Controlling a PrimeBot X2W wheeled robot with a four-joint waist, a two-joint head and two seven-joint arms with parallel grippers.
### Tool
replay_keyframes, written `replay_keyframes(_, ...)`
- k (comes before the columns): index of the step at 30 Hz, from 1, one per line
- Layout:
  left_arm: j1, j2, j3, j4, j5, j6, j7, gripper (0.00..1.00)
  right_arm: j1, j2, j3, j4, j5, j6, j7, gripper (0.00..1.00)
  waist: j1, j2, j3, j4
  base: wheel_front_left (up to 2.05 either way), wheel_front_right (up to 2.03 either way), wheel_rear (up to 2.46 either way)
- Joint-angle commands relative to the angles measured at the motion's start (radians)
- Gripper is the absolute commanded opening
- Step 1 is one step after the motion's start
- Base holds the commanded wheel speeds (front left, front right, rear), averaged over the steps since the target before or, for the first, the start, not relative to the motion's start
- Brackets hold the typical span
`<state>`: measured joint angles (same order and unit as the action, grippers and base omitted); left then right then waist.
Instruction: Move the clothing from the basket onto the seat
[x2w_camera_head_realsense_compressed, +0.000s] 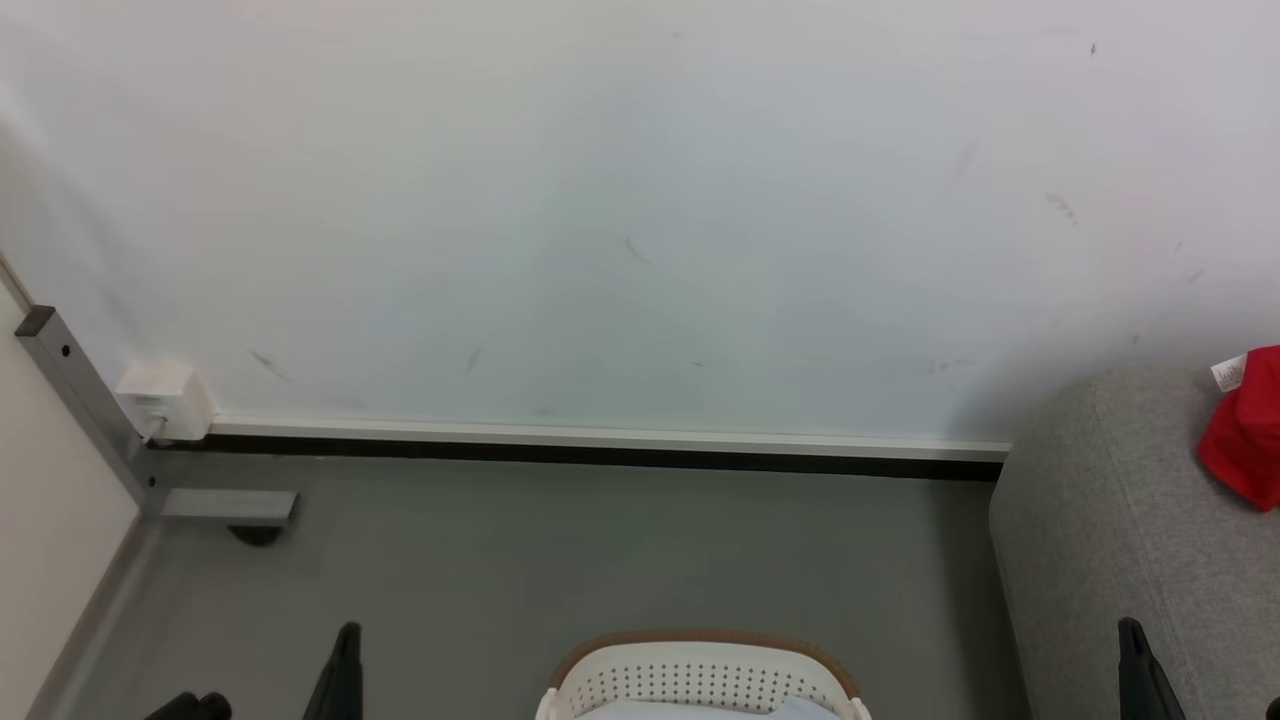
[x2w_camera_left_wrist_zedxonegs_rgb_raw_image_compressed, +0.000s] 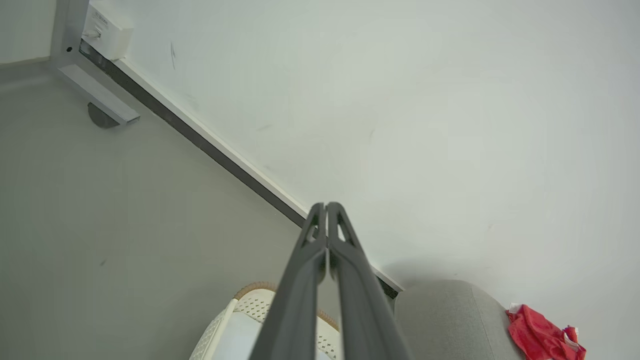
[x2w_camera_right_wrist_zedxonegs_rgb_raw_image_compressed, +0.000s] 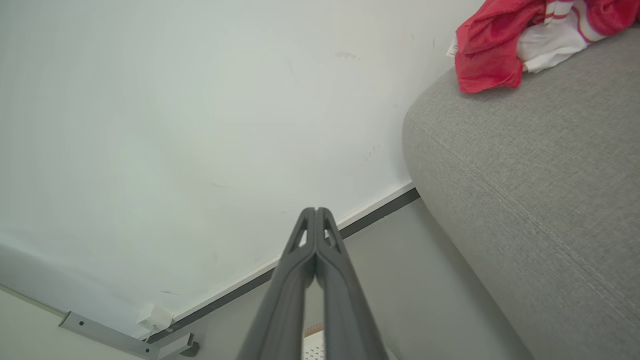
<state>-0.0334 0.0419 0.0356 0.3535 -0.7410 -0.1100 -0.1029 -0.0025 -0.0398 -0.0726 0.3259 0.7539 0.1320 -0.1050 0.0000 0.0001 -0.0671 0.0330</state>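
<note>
The red clothing (x2w_camera_head_realsense_compressed: 1247, 432) lies bunched on the grey seat (x2w_camera_head_realsense_compressed: 1100, 520) at the right edge of the head view; the right wrist view shows the clothing (x2w_camera_right_wrist_zedxonegs_rgb_raw_image_compressed: 492, 47) with white striped trim on the seat (x2w_camera_right_wrist_zedxonegs_rgb_raw_image_compressed: 530, 165). The white basket (x2w_camera_head_realsense_compressed: 700, 680) with a brown rim stands on the floor at bottom centre, a pale cloth inside. My left gripper (x2w_camera_head_realsense_compressed: 347, 632) is low at the left, shut and empty, its tips (x2w_camera_left_wrist_zedxonegs_rgb_raw_image_compressed: 326, 206) pressed together. My right gripper (x2w_camera_head_realsense_compressed: 1130, 628) is low in front of the seat, also shut with nothing in it (x2w_camera_right_wrist_zedxonegs_rgb_raw_image_compressed: 316, 210).
A pale wall with a dark baseboard (x2w_camera_head_realsense_compressed: 600, 450) runs behind the grey floor. A metal frame leg with a foot (x2w_camera_head_realsense_compressed: 230, 508) and a white wall box (x2w_camera_head_realsense_compressed: 165, 400) stand at the left.
</note>
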Motion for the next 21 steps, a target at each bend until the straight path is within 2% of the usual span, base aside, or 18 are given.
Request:
replay_keyframes(1,-0.025,0.006,0.008,-0.018,-0.039,-0.005,0.007,0.00,-0.031,-0.010,-0.005,-0.018,0.035,-0.001,0.008,0.00,0.0000,-0.0001,0.001,0.000,0.00,0.00,0.00)
replay_keyframes(21,-0.043,0.008,0.030,-0.047,-0.291,-0.010,0.071,0.00,-0.056,-0.012,-0.017,-0.039,0.285,-0.001,0.073,0.00,0.0000,-0.0001,0.017,-0.008,0.00,0.00,0.00)
